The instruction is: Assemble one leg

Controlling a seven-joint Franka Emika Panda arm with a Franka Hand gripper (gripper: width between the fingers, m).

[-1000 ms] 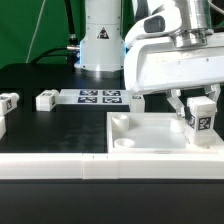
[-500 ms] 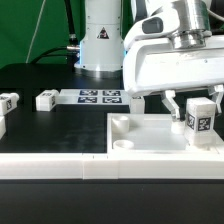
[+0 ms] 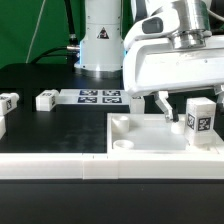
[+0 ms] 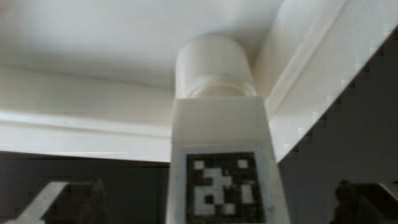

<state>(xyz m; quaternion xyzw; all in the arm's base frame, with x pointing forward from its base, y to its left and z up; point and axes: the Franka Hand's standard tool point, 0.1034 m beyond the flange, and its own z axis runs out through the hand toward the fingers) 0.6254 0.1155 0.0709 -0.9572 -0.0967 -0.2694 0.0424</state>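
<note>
A white leg with a marker tag on its face stands upright at the near right corner of the large white square panel. My gripper is open around the leg. Its fingers stand clear of the leg's sides. In the wrist view the leg fills the middle, its round end against the panel. The dark fingertips sit far out on both sides of the gripper, with gaps to the leg.
Three more small white legs lie at the exterior view's left. The marker board lies behind the panel, before the robot base. A white rail runs along the front.
The fingers have spread apart and let go of the leg. The leg stays upright in the panel's corner.
</note>
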